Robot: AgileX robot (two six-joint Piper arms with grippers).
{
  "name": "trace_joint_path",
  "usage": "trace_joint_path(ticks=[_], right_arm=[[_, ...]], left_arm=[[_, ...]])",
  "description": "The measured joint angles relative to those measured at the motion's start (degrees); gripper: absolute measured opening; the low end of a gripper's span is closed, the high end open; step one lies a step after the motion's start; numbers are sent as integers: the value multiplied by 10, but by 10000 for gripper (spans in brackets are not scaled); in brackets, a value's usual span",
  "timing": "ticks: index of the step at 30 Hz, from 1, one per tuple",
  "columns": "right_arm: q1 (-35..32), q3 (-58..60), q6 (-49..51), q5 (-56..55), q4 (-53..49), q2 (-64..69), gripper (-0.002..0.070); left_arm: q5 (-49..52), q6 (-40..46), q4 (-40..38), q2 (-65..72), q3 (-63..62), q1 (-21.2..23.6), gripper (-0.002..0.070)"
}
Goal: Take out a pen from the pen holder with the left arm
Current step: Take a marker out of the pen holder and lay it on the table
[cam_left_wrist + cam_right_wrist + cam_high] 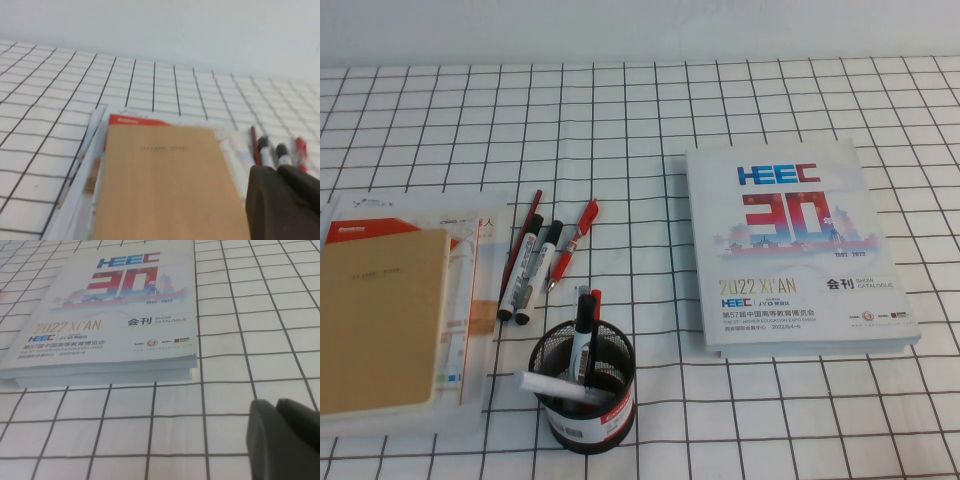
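A black mesh pen holder (583, 400) stands near the table's front edge. It holds a black-capped marker (583, 330), a red pen (596, 300) and a white marker (555, 387) lying across its rim. Neither arm shows in the high view. My left gripper (276, 170) is shut with nothing in it. It hovers low, short of the near end of the tan notebook (165, 185), and the loose pens (272, 150) lie beyond it. My right gripper (276, 404) is shut and empty over bare grid cloth, near the catalogue (115, 315).
Several loose markers and red pens (535, 270) lie on the cloth just behind the holder. The tan notebook (380, 320) rests on papers in a clear sleeve at the left. A thick white catalogue (790, 240) lies at the right.
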Motion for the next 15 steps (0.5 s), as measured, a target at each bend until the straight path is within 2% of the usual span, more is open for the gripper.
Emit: trace_joint_path(ticks=[7,15], right_arm=[[0,0,0,0,0,0,-15],[0,0,0,0,0,0,-15]], left_arm=[[-39,-91,-42,0,0,0,-3],[-59,-135,-50,0,0,0,-3]])
